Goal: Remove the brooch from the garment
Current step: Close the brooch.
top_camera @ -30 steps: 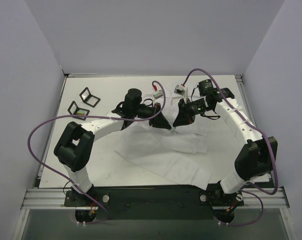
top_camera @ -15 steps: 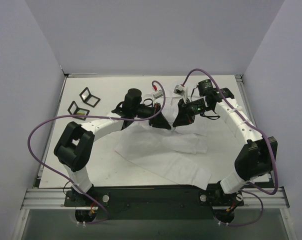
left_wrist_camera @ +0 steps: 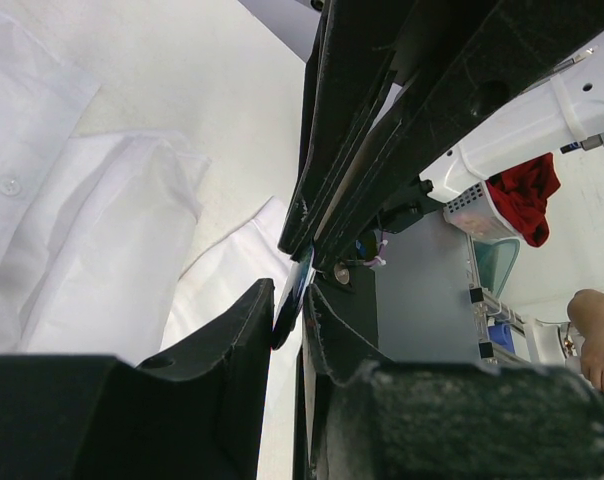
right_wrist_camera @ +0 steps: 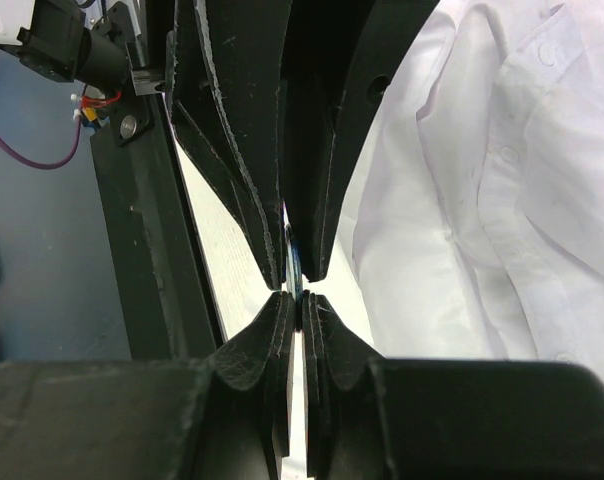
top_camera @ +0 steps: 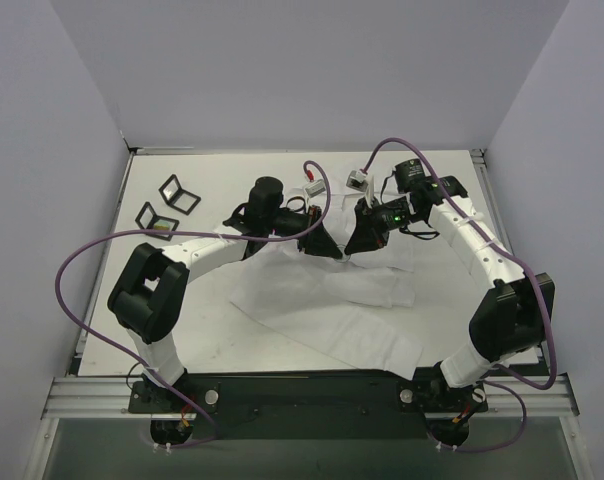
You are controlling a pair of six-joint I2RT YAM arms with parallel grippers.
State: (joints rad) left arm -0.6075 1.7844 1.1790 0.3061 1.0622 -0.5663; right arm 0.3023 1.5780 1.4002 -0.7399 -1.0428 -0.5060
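The white garment [top_camera: 322,310] lies crumpled on the table, also seen in the left wrist view [left_wrist_camera: 102,220] and the right wrist view [right_wrist_camera: 482,180]. Above it my two grippers meet tip to tip. Edge-on between them stands the brooch [left_wrist_camera: 298,272], a thin dark blue disc [right_wrist_camera: 296,268]. My right gripper [right_wrist_camera: 298,298] is shut on the brooch's near edge. My left gripper [left_wrist_camera: 289,300] straddles the other edge with its jaws slightly apart, and a sliver of light shows beside the disc. From above, the brooch shows as a small ring between the left gripper [top_camera: 335,252] and right gripper [top_camera: 351,249].
Two small black-framed squares [top_camera: 179,193] [top_camera: 157,215] lie at the back left of the table. White cable plugs [top_camera: 360,180] [top_camera: 314,187] hang near the wrists. Purple cables loop over both arms. Grey walls enclose the table on three sides.
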